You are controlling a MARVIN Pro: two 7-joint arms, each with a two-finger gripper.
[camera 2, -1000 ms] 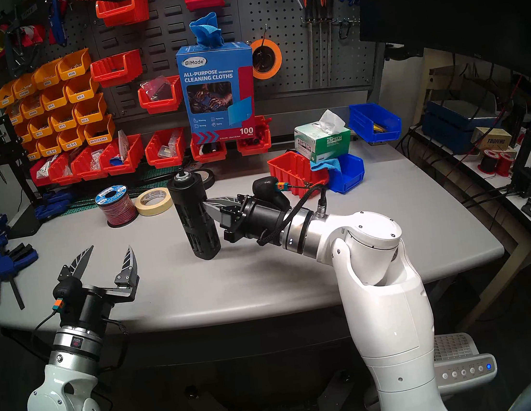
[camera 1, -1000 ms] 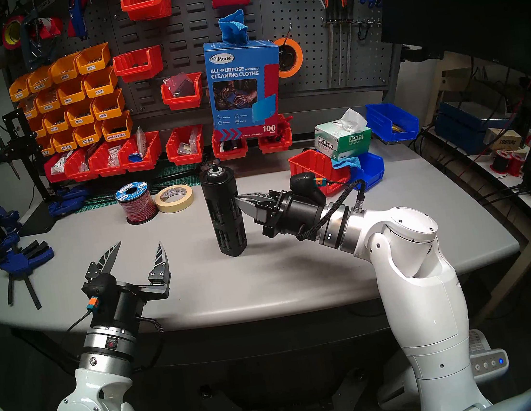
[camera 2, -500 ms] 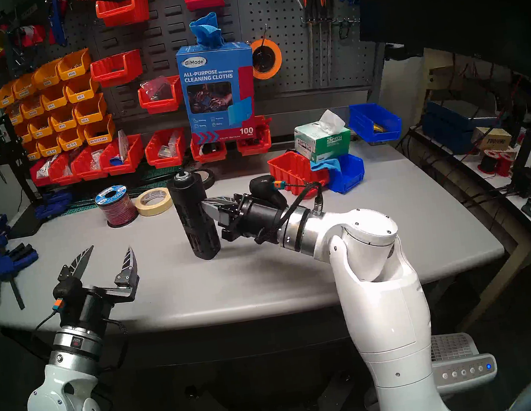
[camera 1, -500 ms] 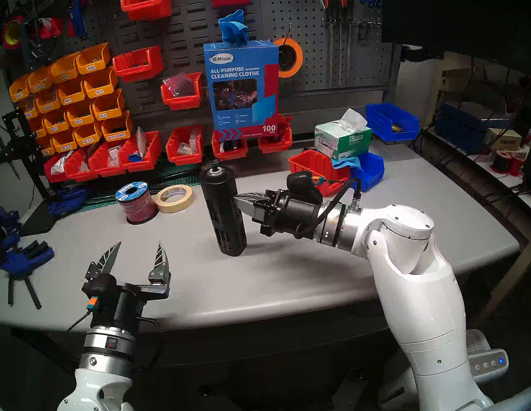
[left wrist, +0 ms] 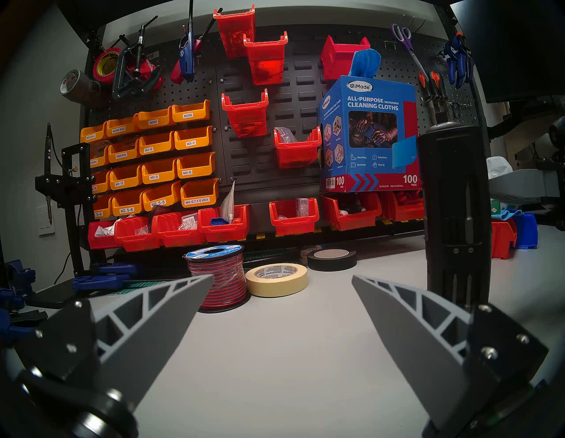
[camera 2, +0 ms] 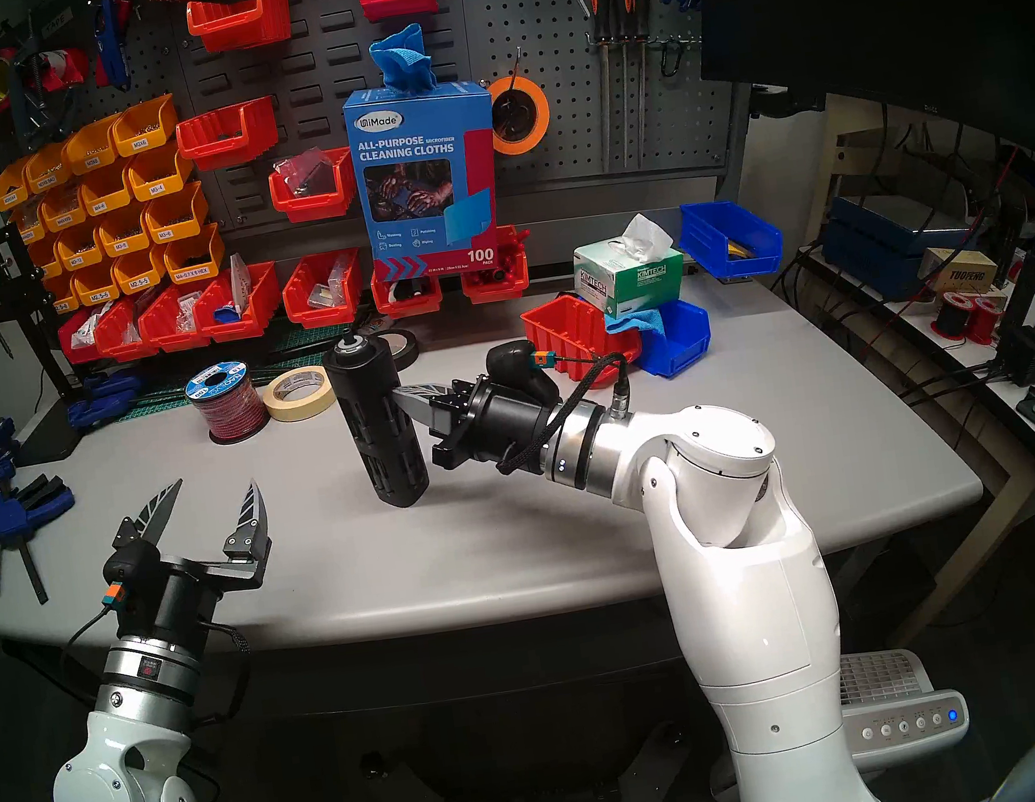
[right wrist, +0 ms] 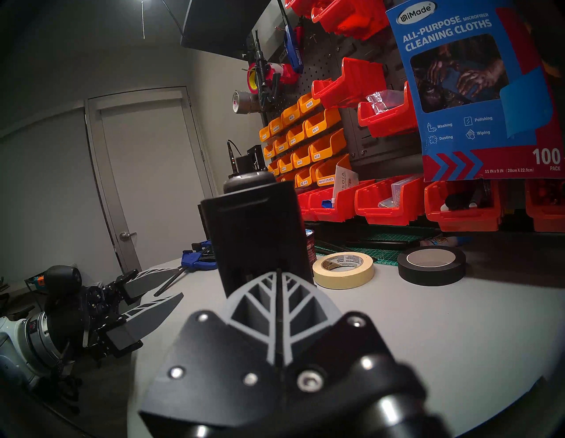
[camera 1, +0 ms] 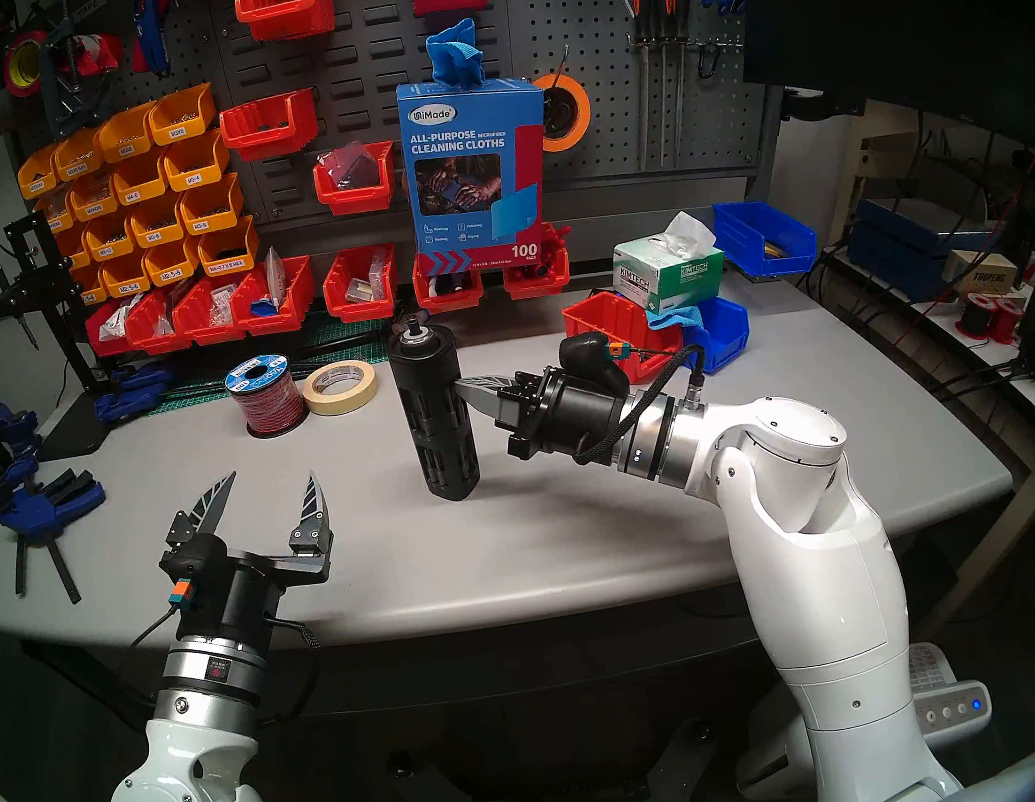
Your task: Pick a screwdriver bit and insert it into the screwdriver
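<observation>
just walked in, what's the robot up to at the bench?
The right gripper has its fingers pressed together, tips against the side of the black slotted screwdriver, which stands upright on the grey table. Whether a bit is pinched between them can't be made out. One screwdriver bit shows in a side slot. The left gripper is open and empty near the table's front edge.

Grey table point(camera 1: 586, 545), perhaps dim room
</observation>
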